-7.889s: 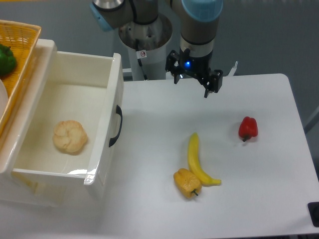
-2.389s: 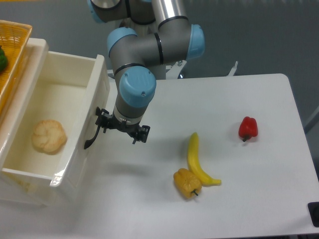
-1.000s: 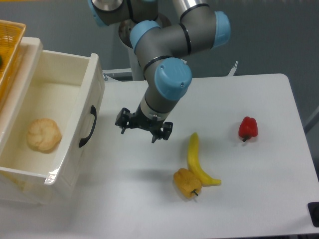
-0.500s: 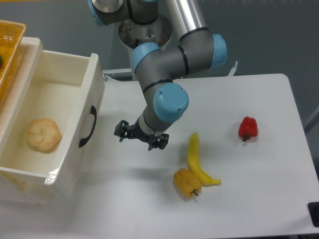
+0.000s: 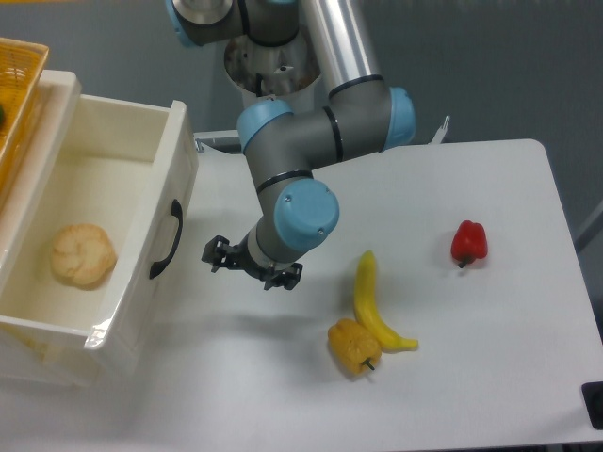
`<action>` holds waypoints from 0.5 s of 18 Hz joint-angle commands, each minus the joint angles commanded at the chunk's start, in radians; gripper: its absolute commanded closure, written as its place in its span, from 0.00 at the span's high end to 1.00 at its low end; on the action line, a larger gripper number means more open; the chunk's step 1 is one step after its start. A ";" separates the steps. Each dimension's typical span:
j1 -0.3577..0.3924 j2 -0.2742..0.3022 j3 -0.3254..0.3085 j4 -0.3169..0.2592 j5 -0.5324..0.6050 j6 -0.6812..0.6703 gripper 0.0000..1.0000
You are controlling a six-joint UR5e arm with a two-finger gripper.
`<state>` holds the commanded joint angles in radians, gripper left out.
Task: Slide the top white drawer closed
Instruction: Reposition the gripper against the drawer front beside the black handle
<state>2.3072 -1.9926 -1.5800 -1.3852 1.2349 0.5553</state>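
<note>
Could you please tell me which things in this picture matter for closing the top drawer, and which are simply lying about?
Part of the job:
- top white drawer, still open
- its black handle
- gripper, empty, right of the handle

Just lying about:
- bread roll inside the drawer
- banana
- yellow pepper
- red pepper
- orange basket at upper left
</note>
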 joint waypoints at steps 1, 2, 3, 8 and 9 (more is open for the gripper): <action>-0.002 0.002 0.000 0.000 -0.002 0.002 1.00; -0.002 0.003 0.000 0.000 -0.003 0.000 1.00; -0.003 0.003 0.000 0.000 -0.005 0.002 1.00; -0.012 0.009 -0.002 -0.002 -0.014 0.000 1.00; -0.012 0.011 -0.002 -0.002 -0.014 0.000 1.00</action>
<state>2.2948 -1.9819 -1.5815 -1.3867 1.2210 0.5553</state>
